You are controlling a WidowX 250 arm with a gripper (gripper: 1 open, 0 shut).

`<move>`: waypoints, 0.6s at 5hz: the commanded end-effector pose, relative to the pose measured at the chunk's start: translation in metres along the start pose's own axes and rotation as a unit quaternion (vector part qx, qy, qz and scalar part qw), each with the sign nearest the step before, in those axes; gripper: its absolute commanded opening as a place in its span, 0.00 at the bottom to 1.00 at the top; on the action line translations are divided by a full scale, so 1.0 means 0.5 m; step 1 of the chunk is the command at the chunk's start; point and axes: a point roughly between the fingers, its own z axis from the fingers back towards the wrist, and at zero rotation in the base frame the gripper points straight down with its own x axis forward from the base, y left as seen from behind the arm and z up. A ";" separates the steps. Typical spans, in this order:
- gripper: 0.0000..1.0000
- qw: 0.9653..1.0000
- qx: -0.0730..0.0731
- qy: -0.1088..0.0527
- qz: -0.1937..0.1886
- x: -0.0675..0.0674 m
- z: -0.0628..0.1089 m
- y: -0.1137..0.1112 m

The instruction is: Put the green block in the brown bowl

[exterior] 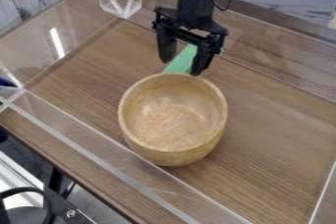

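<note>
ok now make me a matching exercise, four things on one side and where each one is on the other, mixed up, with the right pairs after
Things
1. green block
2. brown bowl
3. gripper fingers
4. plastic panel edge on the left of the picture

Places and states
A. open, one on either side of the block
B. between the two fingers, just behind the bowl
C. a clear strip on the tabletop
D. nearest the camera of the four, with nothing in it

Right pairs
1-B; 2-D; 3-A; 4-C
</note>
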 end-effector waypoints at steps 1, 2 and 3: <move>1.00 1.000 0.004 -0.010 0.003 0.019 0.000 0.012; 1.00 1.000 0.006 0.000 0.006 0.027 -0.021 0.017; 1.00 1.000 0.002 -0.006 0.003 0.031 -0.025 0.024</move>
